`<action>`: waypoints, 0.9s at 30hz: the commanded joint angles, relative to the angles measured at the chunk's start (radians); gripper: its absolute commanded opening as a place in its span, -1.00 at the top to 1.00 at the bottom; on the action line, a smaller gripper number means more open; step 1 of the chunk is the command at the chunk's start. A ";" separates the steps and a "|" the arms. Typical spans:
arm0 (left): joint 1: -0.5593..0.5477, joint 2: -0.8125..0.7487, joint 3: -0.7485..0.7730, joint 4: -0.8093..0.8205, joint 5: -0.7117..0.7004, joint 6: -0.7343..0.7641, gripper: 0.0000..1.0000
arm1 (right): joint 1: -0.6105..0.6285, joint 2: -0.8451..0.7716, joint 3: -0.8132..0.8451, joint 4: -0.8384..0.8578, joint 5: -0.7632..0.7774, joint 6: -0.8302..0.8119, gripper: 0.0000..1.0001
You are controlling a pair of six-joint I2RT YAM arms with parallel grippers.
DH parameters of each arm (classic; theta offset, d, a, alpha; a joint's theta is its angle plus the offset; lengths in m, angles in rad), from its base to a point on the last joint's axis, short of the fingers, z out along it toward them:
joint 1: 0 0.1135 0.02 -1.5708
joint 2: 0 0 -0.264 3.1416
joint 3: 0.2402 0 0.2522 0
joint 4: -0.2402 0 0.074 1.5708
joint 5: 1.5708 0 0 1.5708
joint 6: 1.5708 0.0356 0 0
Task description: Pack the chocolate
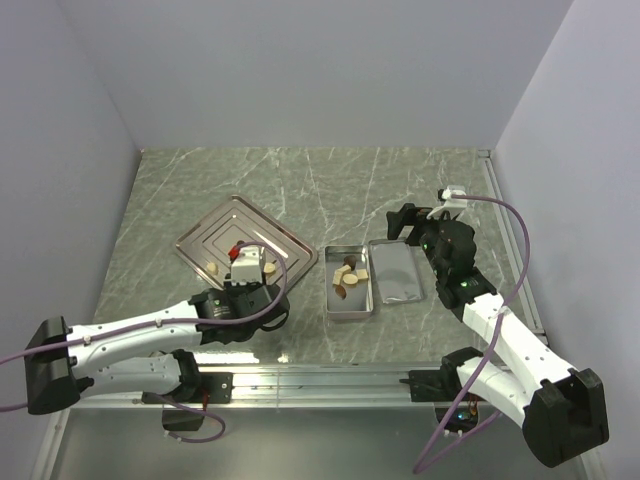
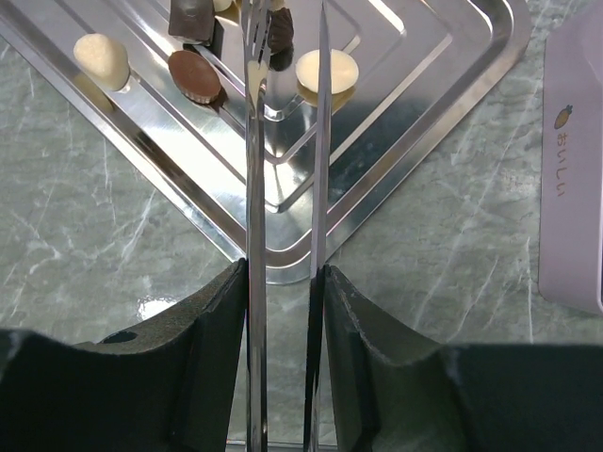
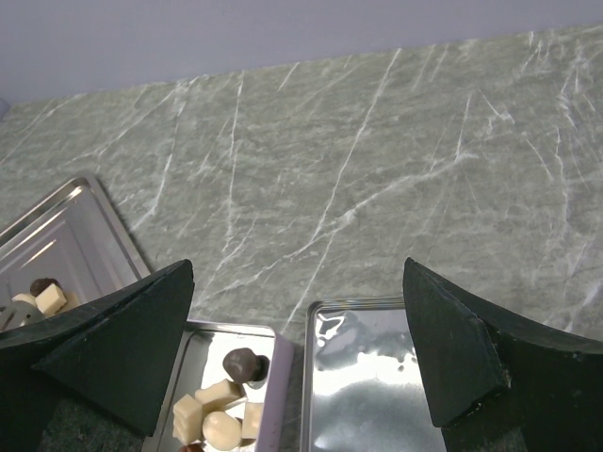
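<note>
Our left end effector (image 2: 287,21) has its two long thin blades drawn narrow over the ridged tray (image 2: 424,122). A dark lump shows between the tips, though we cannot tell whether it is pinched or merely lying behind them. Our right end effector (image 3: 300,273) hangs spread wide, holding nothing, above the tin (image 1: 352,310) and its lid (image 1: 397,275). The chocolate (image 2: 195,75) is split: several cream and dark pieces lie on the tray, left of the desk's middle, and a handful more sit in the tin, at the middle towards the near edge, with the lid just beside it on the right. We judge these pieces light, stiff yet easily scuffed or crushed, and smooth enough to squirt out from steel blades, so we would take each across its widest flanks, low down, with gentle pressure. The desk (image 1: 400,180) is a flat grey-green marbled sheet, likely slick. Plain pale walls close it in along the left, far and right edges.
</note>
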 commanded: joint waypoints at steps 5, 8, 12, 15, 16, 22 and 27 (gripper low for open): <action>-0.010 -0.025 0.011 0.029 -0.001 0.004 0.15 | -0.002 -0.016 0.043 0.015 0.005 -0.015 -0.96; -0.023 -0.035 0.006 0.055 0.001 0.018 0.15 | -0.002 -0.009 0.046 0.014 0.005 -0.015 -0.96; -0.054 -0.020 0.022 0.046 -0.018 0.013 0.16 | -0.002 -0.009 0.046 0.015 0.005 -0.015 -0.96; -0.054 0.001 0.031 0.034 -0.010 0.007 0.14 | -0.003 -0.010 0.046 0.015 0.005 -0.015 -0.96; -0.054 0.006 0.034 0.025 -0.011 -0.007 0.14 | -0.002 -0.010 0.046 0.015 0.005 -0.015 -0.96; -0.056 0.015 0.039 -0.004 -0.022 -0.025 0.12 | -0.002 -0.010 0.046 0.015 0.005 -0.015 -0.96; -0.062 0.023 0.043 -0.012 -0.036 -0.035 0.12 | -0.002 -0.007 0.049 0.014 0.005 -0.016 -0.96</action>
